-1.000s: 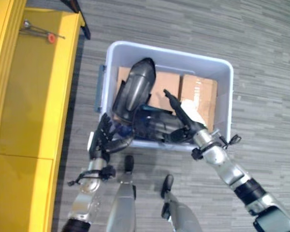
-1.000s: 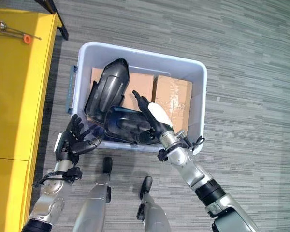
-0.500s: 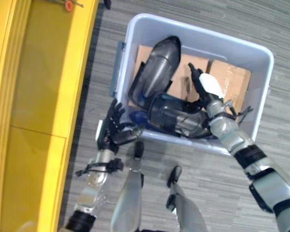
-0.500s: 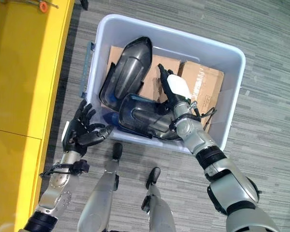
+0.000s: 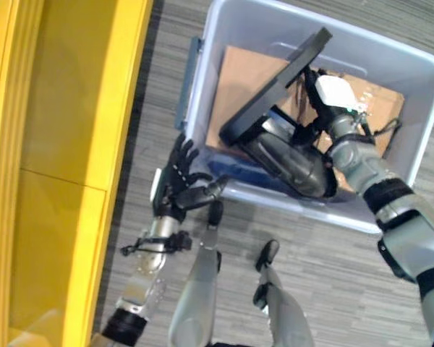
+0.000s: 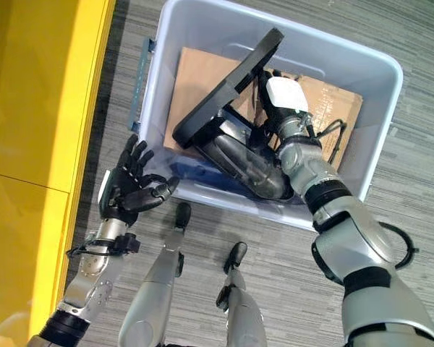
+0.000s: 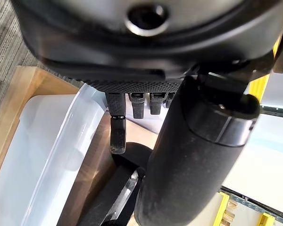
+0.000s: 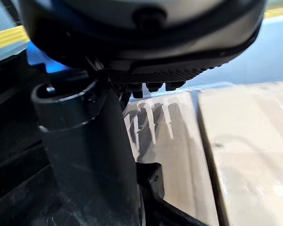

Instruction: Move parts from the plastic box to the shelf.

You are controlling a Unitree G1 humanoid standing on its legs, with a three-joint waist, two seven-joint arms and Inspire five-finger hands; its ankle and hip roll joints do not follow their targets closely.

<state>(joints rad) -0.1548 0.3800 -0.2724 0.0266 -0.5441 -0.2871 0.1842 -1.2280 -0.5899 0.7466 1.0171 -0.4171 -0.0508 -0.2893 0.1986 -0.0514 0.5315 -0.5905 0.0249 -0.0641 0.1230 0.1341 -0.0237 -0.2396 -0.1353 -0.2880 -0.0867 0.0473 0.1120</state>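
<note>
The left hand (image 6: pixel 130 189) hovers palm-up with fingers spread and relaxed (thumb jutting sideways). The right arm reaches forward, its right hand (image 6: pixel 281 108) extended with straight fingers.

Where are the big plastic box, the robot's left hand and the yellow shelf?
plastic box (image 6: pixel 289 211), right eye view, on its near wall.
left hand (image 6: pixel 126 189), right eye view, on its palm.
yellow shelf (image 5: pixel 58 130), left eye view, on its flat top.

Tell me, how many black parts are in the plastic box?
2 show. A flat black panel leans tilted at the box's middle. A rounded black part lies under it, beside the right hand. Others may hide underneath.
</note>
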